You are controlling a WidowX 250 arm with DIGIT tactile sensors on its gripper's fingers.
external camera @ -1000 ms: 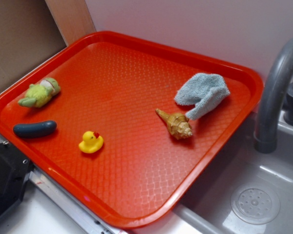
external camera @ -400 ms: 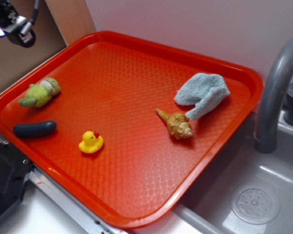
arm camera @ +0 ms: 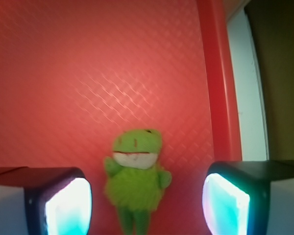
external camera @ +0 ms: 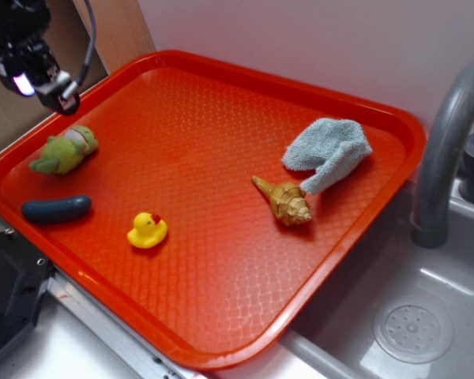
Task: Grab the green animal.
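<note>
The green animal (external camera: 64,151), a fuzzy lime-green plush with a pale patch, lies at the left end of the red tray (external camera: 221,87). In the wrist view the green animal (arm camera: 135,181) lies flat on the tray, centred between my two glowing fingers. My gripper (external camera: 31,67) hangs above and slightly behind it near the tray's left rim. The gripper (arm camera: 147,208) is open, wide apart, holding nothing and clear of the toy.
A dark blue-grey sausage-shaped object (external camera: 56,208) and a yellow duck (external camera: 147,230) lie in front of the plush. A shell (external camera: 284,200) and a blue-grey cloth (external camera: 329,150) sit to the right. A grey faucet (external camera: 446,150) and sink (external camera: 411,328) stand beyond the tray.
My gripper entered at the top left and has come down and to the right toward the green animal. Nothing on the tray moved.
</note>
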